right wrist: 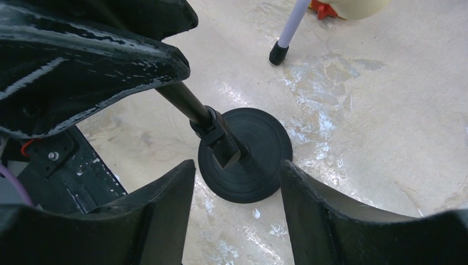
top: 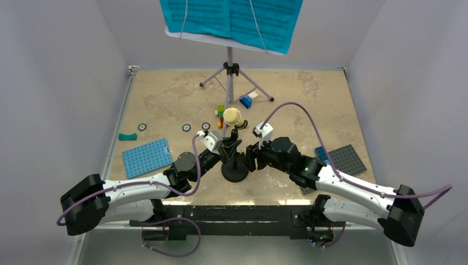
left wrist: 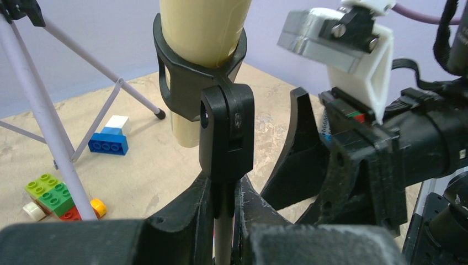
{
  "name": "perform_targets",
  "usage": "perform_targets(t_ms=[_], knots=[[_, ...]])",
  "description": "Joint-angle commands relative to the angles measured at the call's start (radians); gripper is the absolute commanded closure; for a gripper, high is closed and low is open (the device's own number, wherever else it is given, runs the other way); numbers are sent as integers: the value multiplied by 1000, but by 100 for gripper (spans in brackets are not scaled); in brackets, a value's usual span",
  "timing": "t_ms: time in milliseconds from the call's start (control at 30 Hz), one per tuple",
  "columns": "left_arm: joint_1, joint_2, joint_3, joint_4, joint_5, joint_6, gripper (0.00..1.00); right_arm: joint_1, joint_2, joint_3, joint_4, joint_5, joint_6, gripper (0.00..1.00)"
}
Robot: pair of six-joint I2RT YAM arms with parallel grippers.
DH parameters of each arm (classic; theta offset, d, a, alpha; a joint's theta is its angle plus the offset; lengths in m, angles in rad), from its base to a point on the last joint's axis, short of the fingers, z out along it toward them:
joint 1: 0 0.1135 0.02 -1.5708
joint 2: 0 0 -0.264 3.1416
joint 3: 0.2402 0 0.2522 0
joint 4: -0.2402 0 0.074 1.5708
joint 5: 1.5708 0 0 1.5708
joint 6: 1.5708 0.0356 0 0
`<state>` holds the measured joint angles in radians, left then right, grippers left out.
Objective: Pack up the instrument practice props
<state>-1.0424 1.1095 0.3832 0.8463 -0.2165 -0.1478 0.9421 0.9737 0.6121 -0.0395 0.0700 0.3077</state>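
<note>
The black round-based mic stand (top: 235, 170) stands at the near middle of the table with the cream cone-shaped microphone (top: 232, 116) in its clip. My left gripper (top: 230, 147) is shut on the stand's pole (left wrist: 222, 234) just under the clip (left wrist: 226, 135); the microphone (left wrist: 203, 30) sits above. My right gripper (top: 251, 155) is open right of the pole, its fingers apart above the round base (right wrist: 248, 154). The lavender music stand on its silver tripod (top: 232, 69) stands at the back and holds teal sheet-music pages (top: 232, 16).
A blue baseplate (top: 146, 157) lies left, a grey one (top: 345, 159) right. Small coloured bricks (top: 221, 116) and a blue-white brick (top: 247, 100) lie near the tripod legs. A teal piece (top: 127, 136) and small round discs (top: 186, 127) lie mid-left. A tripod foot (right wrist: 277, 53) shows in the right wrist view.
</note>
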Motion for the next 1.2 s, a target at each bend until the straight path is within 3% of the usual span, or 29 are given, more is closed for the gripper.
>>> perform_targets(t_ms=[0, 200, 400, 600, 967, 1100, 1133, 1167], knots=[[-12, 75, -83, -262, 4, -117, 100, -11, 46, 42, 73, -63, -25, 41], [-20, 76, -83, -259, 2, -114, 100, -10, 94, 43, 103, -63, -49, 52], [-25, 73, -83, -262, -3, -111, 100, -6, 38, -59, 283, -59, -143, 83], [-27, 88, -80, -258, -5, -110, 100, 89, 23, -118, 406, 82, -375, 100], [-36, 119, -76, -262, -1, -119, 100, 348, 231, -123, 669, 641, -884, 100], [-37, 123, -79, -252, -3, -122, 100, 378, 256, -109, 696, 716, -926, 100], [-37, 123, -81, -248, -3, -121, 100, 379, 244, -95, 663, 725, -894, 97], [-37, 123, -80, -243, -4, -121, 100, 379, 226, -69, 575, 719, -822, 87]])
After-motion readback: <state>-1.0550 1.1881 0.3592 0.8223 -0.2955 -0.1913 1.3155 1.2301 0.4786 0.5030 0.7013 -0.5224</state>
